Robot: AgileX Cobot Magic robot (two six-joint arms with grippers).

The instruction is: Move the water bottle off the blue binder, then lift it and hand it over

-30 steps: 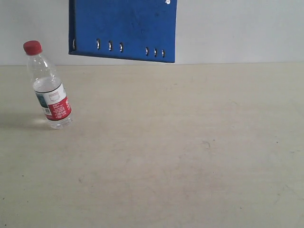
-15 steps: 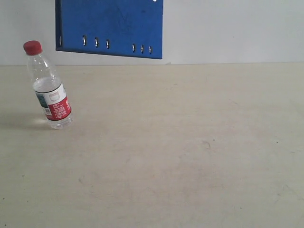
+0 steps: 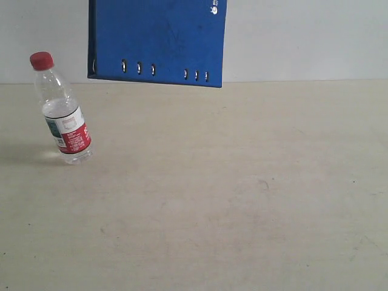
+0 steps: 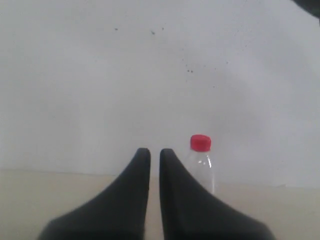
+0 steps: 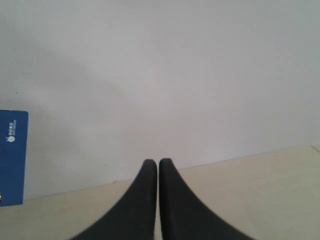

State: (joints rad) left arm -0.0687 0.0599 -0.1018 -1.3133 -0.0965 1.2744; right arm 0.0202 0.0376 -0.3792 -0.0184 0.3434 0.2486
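The water bottle (image 3: 62, 112) stands on the beige table (image 3: 242, 194) at the far left, leaning slightly, red cap up. The blue binder (image 3: 157, 39) hangs upright in the air above the table's far edge, slotted edge down; whatever holds it is beyond the top of the exterior view. Neither gripper appears in the exterior view. In the left wrist view my left gripper (image 4: 155, 152) is shut with nothing in it, and the bottle (image 4: 202, 165) stands beyond one finger. My right gripper (image 5: 158, 162) is also shut and holds nothing, with a strip of the binder (image 5: 12, 157) off to the side.
A plain white wall (image 3: 303, 36) rises behind the table. The tabletop shows faint scuffs and a small dark mark (image 3: 264, 183) near its middle.
The binder swung to the left and has come back to the right, now hanging a little lower. The bottle has stayed put.
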